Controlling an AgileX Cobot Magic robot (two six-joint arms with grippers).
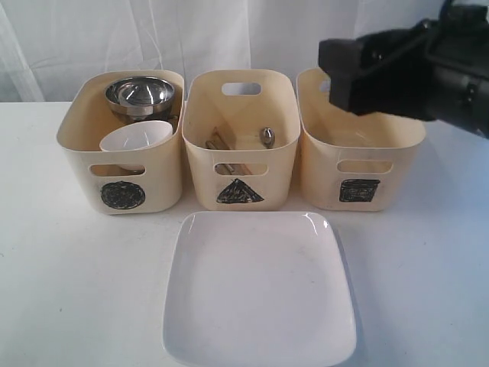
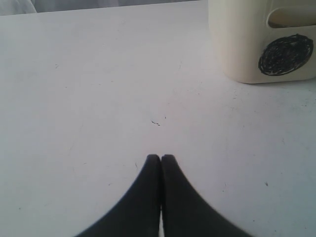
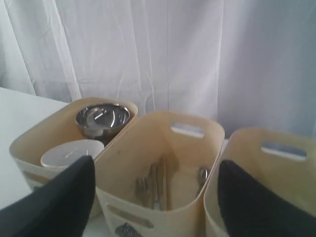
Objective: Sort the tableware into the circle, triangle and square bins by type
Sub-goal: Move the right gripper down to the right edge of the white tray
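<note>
Right tool (image 3: 155,163) agape; square bin (image 3: 284,170) half-hidden.

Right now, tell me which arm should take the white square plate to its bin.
Right, probably. The right gripper is open and raised near the square bin, where the plate likely belongs. The left gripper is shut, low over the table beside the circle bin.

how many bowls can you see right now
2. A steel bowl sits at the back of the circle bin, and a white bowl lies just in front of it in the same bin. Others may be hidden beneath them.
</note>
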